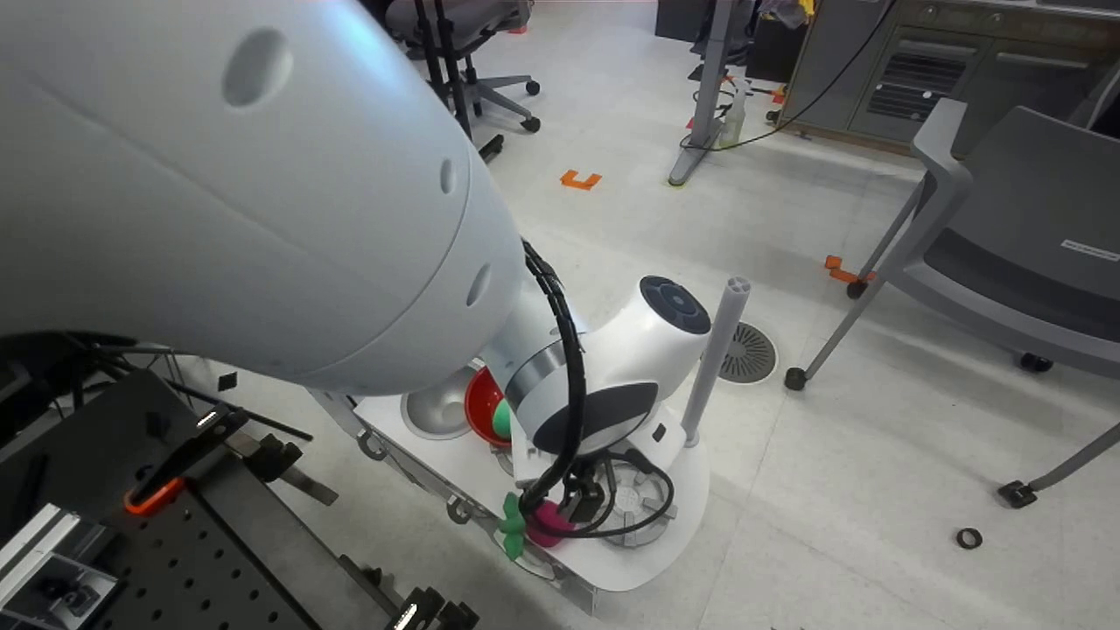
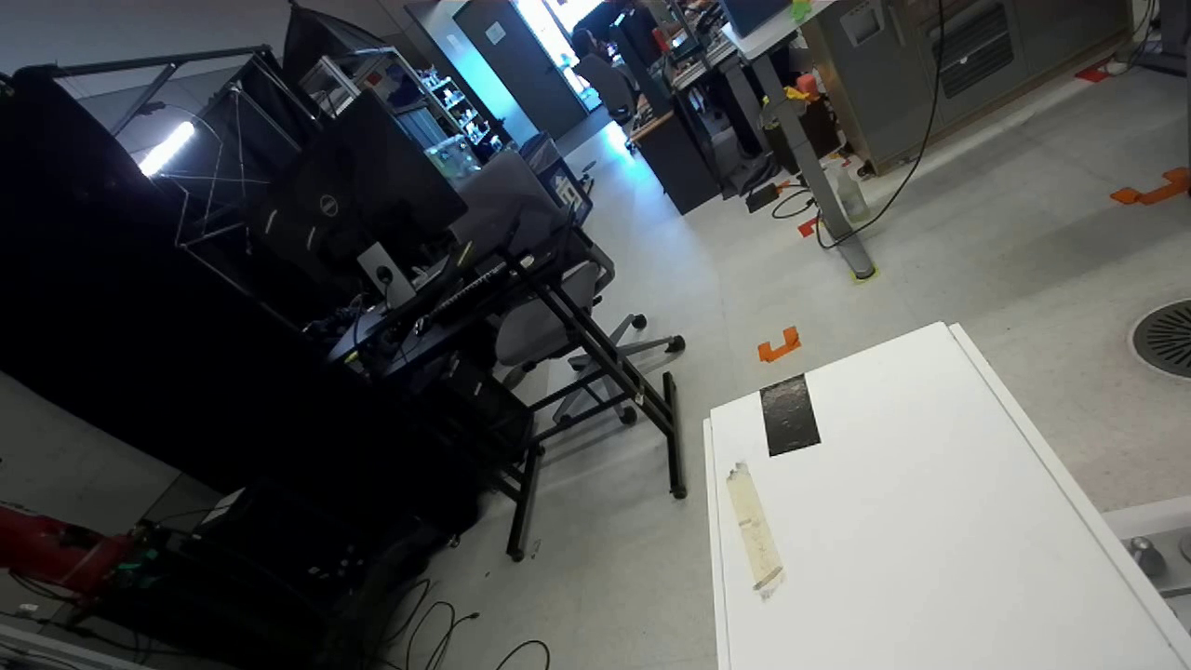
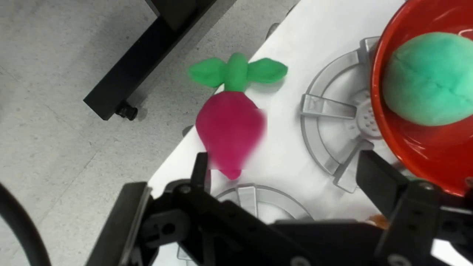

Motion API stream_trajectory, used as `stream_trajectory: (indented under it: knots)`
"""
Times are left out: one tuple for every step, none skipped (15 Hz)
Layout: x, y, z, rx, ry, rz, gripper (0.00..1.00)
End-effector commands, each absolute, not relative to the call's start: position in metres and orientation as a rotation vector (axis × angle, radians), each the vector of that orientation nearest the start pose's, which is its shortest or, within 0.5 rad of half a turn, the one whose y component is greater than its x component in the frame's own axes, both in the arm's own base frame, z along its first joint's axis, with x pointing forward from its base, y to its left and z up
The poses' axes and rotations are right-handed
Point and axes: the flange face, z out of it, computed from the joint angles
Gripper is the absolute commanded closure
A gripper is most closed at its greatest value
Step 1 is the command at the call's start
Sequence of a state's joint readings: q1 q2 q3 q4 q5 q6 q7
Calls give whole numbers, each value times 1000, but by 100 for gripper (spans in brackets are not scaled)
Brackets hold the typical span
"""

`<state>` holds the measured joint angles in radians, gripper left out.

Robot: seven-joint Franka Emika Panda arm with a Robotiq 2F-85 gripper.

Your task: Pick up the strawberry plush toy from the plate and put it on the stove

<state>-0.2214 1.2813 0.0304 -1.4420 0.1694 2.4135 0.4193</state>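
Wrist view: strawberry [image 3: 231, 123] beyond pincer [image 3: 282, 160]

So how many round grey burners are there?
2 in the wrist view: a round grey burner partly covered by the red round bowl, another burner partly behind the black hand; others may be hidden.

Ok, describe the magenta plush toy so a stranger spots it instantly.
In the wrist view, find the white tabletop. At its diagonal edge, near a round grey burner, lies a tapering magenta plush toy. Unlike the plain soft green ball in the shiny round red bowl, it has green leaves.
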Motion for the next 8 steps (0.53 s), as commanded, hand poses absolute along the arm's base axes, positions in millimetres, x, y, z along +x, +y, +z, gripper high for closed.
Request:
stream_trajectory:
  knots:
    - [570, -130, -69, -2746, 1209, 520, 0]
    - [562, -133, -63, -2735, 1211, 529, 0]
    - [557, -135, -58, -2725, 1219, 541, 0]
    - [573, -134, -78, -2747, 1211, 543, 0]
    - [570, -136, -74, -2745, 1217, 547, 0]
    - [571, -138, -74, -2747, 1219, 545, 0]
    - [571, -137, -76, -2749, 1219, 545, 0]
    - [571, -135, -77, -2751, 1216, 548, 0]
